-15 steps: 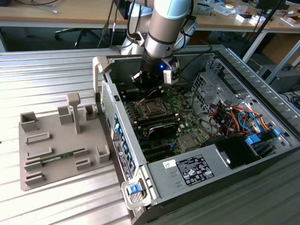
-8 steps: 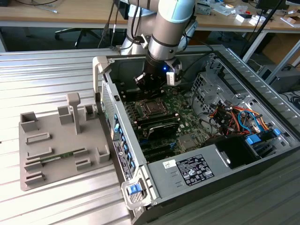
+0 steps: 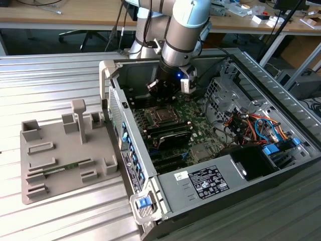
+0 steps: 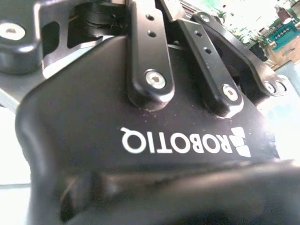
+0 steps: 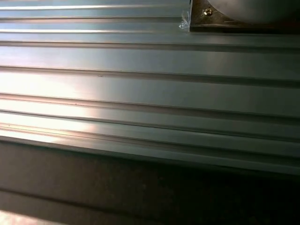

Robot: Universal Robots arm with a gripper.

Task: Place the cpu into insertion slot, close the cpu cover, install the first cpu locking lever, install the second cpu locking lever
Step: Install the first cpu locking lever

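The insertion slot (image 3: 163,115) sits in the green board inside the big open computer case (image 3: 281,165) on my bench (image 3: 45,80). My gripper (image 3: 161,90) hangs just above the slot. I cannot tell if it is open or closed.

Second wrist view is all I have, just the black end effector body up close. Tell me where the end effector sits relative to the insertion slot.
Observer: In the exterior view the end effector hangs inside the open computer case, over the green board and close by the insertion slot, seemingly not touching it.
Operator: Report the slot's state.
Observer: A silver rim frames a dark centre; whether anything sits in it I cannot tell.
Operator: Give me what lies outside the case.
Observer: A grey fixture tray lies on the ribbed metal table, to the exterior view's left of the case.
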